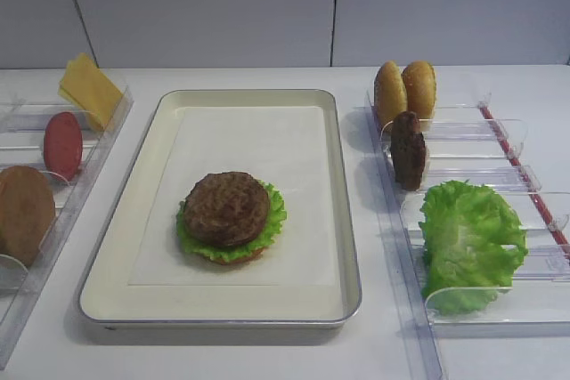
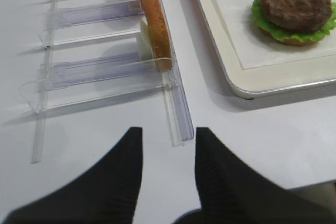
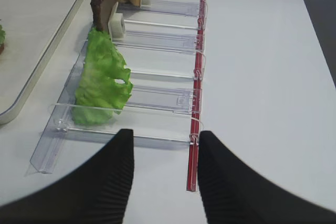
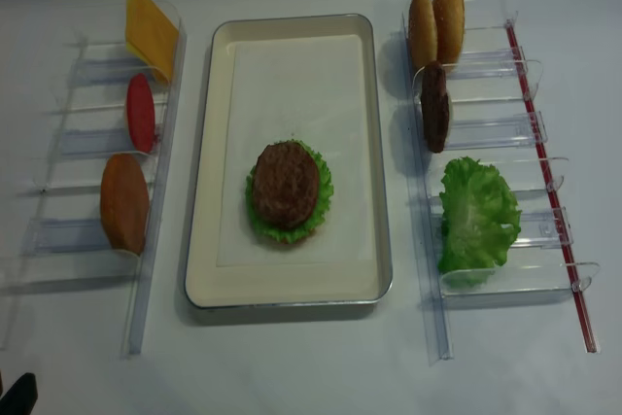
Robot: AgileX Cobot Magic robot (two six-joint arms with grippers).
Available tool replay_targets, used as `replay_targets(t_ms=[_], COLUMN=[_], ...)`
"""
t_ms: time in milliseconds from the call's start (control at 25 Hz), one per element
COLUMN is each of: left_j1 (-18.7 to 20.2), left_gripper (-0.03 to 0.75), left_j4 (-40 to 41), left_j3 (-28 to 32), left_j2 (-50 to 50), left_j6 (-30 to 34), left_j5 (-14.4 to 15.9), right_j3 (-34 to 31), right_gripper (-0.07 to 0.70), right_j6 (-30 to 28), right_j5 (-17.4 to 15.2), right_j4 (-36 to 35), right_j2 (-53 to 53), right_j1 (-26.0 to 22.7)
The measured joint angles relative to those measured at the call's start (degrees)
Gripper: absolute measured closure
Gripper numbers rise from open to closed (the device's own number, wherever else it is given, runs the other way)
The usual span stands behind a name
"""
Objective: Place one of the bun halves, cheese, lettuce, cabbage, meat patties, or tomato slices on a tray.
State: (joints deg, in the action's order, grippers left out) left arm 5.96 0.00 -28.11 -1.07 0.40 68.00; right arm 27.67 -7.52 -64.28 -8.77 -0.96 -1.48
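The tray (image 1: 303, 304) lies mid-table with a meat patty (image 1: 226, 208) stacked on lettuce (image 1: 274, 215); a tan edge shows underneath. The right clear holder carries two bun halves (image 1: 404, 91), a second patty (image 1: 409, 150) and a large lettuce leaf (image 1: 469, 242). The left holder carries cheese (image 1: 89, 88) and a tomato slice (image 1: 63, 145). My right gripper (image 3: 166, 135) is open and empty over the table, just short of the near end of the right holder, with the lettuce leaf (image 3: 101, 80) ahead on its left. My left gripper (image 2: 168, 132) is open and empty before the left holder's end.
A smooth light-brown disc (image 1: 23, 213) stands in the left holder's near slot. A red strip (image 3: 197, 77) runs along the right holder's outer side. The tray's rim (image 2: 226, 72) lies to the right of the left gripper.
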Motion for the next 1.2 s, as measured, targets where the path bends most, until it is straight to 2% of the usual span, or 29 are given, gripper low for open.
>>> replay_targets(t_ms=[1200], left_j1=[0.0], left_gripper=[0.483], left_j4=[0.0], left_j3=[0.0], left_j2=[0.0], left_j6=[0.0], left_j5=[0.0], right_j3=[0.0], right_gripper=[0.371], right_j6=[0.0], right_j5=[0.0], right_j4=[0.0], right_j2=[0.0], right_j1=[0.0])
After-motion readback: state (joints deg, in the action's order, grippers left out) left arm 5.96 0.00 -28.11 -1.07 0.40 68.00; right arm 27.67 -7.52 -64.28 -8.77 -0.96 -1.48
